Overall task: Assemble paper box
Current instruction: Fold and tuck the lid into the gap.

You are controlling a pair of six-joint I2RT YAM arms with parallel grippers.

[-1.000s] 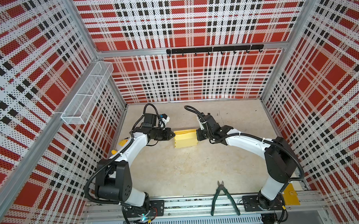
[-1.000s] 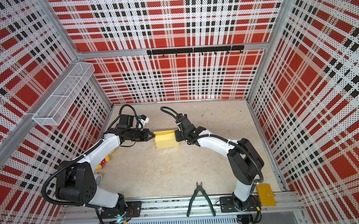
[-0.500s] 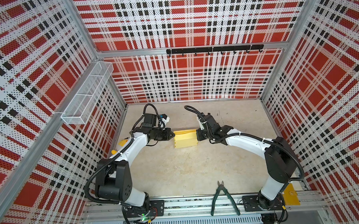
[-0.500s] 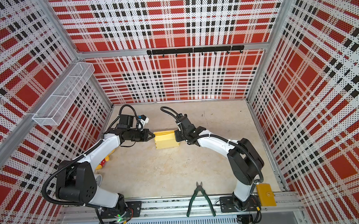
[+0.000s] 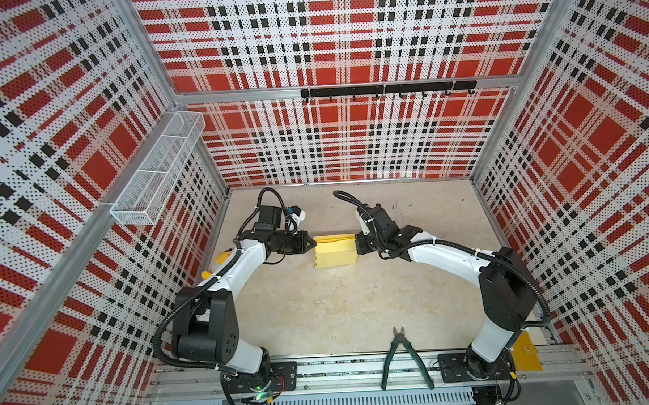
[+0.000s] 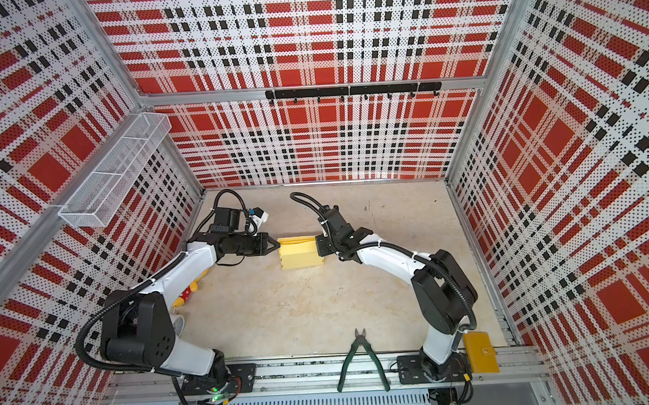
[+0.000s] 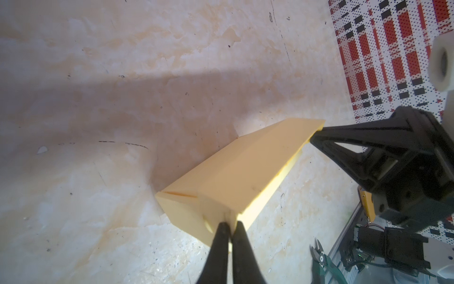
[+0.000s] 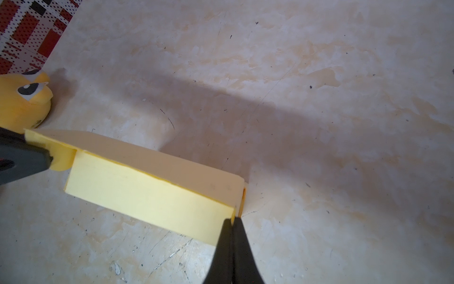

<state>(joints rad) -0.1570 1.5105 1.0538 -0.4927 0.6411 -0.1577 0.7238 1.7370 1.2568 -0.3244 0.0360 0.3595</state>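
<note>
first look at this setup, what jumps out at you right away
The loud red, black and white plaid walls around the whole cell hit first. Next, in the middle of the table, the pale yellow paper box is pinched from opposite ends by the left hand and the right hand, both closed on its card. Green-handled pliers lie at the table's near edge, between the arm bases.

White-shelled left arm [image 5: 239, 267], right arm [image 5: 446, 260] — black joints, ribbed black cables
</note>
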